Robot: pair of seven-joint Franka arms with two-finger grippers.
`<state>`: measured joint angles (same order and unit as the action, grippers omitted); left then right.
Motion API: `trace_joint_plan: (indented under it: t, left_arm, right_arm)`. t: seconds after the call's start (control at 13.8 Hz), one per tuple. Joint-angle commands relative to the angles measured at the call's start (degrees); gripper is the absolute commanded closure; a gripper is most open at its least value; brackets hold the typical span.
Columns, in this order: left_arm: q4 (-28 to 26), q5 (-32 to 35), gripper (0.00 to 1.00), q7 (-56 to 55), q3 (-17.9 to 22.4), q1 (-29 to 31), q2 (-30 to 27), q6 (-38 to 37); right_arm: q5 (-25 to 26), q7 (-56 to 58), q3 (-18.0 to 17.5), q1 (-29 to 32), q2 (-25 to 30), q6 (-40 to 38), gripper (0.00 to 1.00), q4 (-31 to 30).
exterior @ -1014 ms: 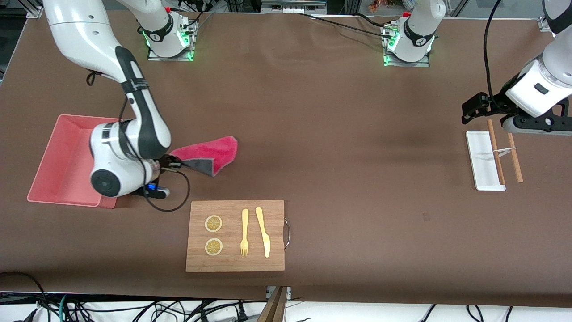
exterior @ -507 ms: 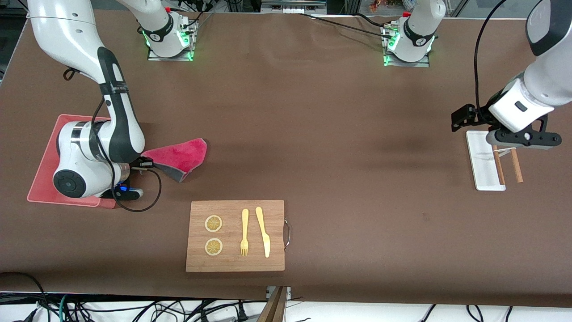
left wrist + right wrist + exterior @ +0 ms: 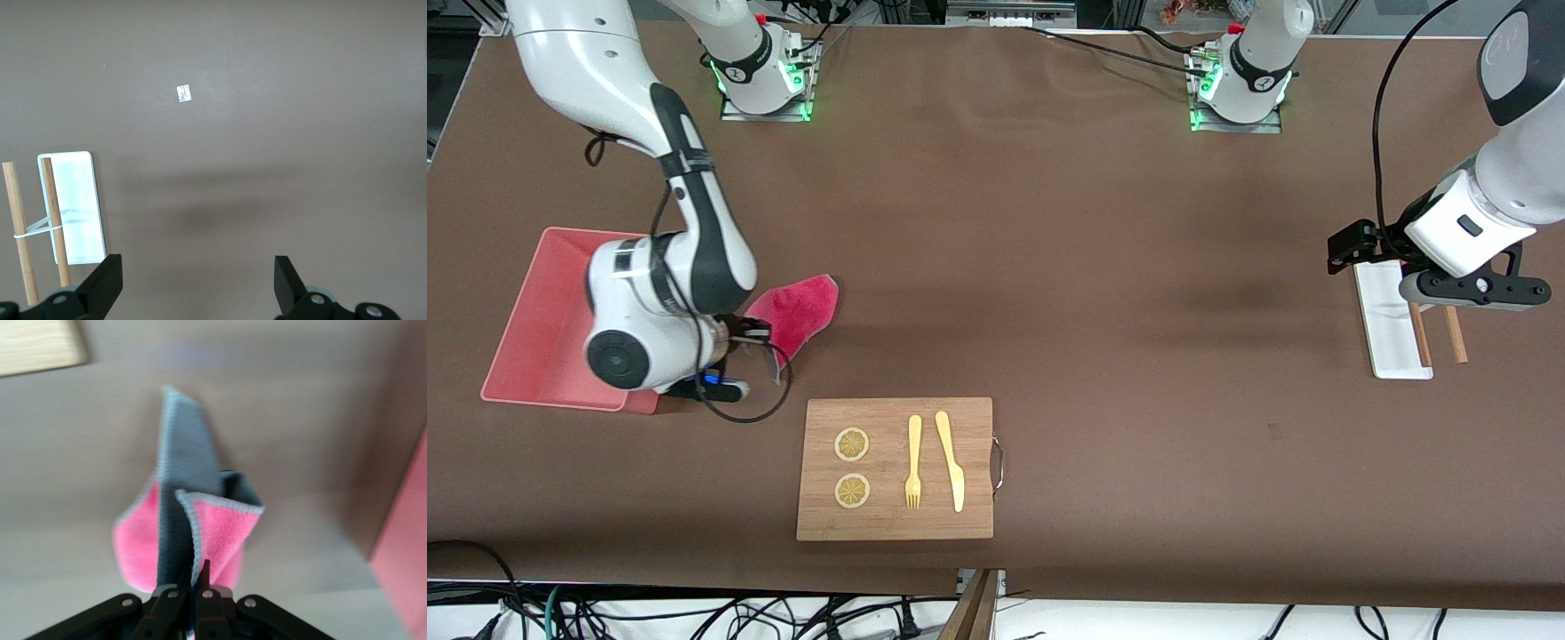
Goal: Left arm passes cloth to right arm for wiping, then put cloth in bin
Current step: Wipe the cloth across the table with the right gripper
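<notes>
Cloth with right arm, beside bin; drop-off not yet done.

Right gripper is clamped tight on the cloth, which hangs crumpled over bare worktop, just at 3 o'clock of the bin and at 11 o'clock of the cutting board. The handover looks complete, since the cloth is in the right arm's grip. Wiping stage judged at or near its end; nothing in the bin yet. Remaining: carry cloth over bin, release. Left gripper stands wide and empty, the arm waiting over the white tray and sticks at its own end.
</notes>
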<state>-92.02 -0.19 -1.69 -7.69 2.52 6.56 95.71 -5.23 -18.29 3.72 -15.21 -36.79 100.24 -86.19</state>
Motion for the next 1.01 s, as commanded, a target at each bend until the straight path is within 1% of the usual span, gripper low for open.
trace_joint_plan:
  t: [0.0,0.14,0.36,0.65,0.87,0.94]
  left_arm:
    - [1.32,-0.51,0.0,1.52,-0.49,0.9,0.56,-1.13]
    - [1.31,-0.51,0.0,1.52,-0.49,0.9,0.56,-1.75]
    - [1.23,-0.43,0.0,1.52,-0.49,0.9,0.56,-1.93]
    - [1.4,-0.25,0.0,1.43,-0.49,0.73,0.56,-2.19]
    - [1.49,-0.25,0.0,1.25,-0.49,0.55,0.56,-2.1]
    - [1.49,-0.25,0.0,1.17,-0.49,0.38,0.56,-2.19]
  right_arm:
    - [0.48,-8.75,-3.97,0.18,-1.0,2.49,1.0,0.67]
    - [0.3,-15.25,-7.48,0.18,-1.53,4.86,1.0,0.76]
    - [0.3,-26.77,-13.81,-0.17,-2.41,10.66,1.0,0.76]
    - [0.13,-37.85,-19.18,-1.13,-3.64,18.04,1.0,0.76]
    - [0.13,-45.94,-23.05,-1.22,-3.73,19.29,1.0,0.76]
    - [0.13,-47.09,-23.41,-1.22,-3.64,19.2,1.0,0.76]
